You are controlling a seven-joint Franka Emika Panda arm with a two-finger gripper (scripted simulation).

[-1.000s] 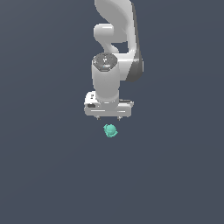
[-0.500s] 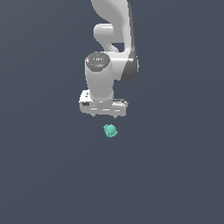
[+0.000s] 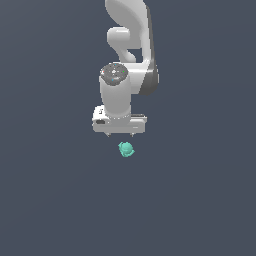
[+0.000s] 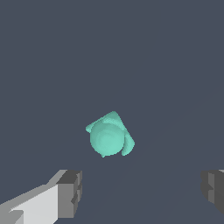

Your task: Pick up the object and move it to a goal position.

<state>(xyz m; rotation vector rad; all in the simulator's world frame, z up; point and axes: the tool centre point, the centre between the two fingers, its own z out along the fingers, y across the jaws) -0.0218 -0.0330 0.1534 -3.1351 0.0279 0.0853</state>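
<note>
Panda arm lines up over its target

The gripper (image 3: 120,134), jaws spread wide and empty, hovers near the small teal object (image 3: 126,149) lying on the dark floor; the approach step appears under way, calling next for centring, descent and closing

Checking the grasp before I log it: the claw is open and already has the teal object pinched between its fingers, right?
Not pinched. The claw is open, but the teal object lies apart from it, untouched; the wrist view shows both fingers spread wide, clear of it.
</note>
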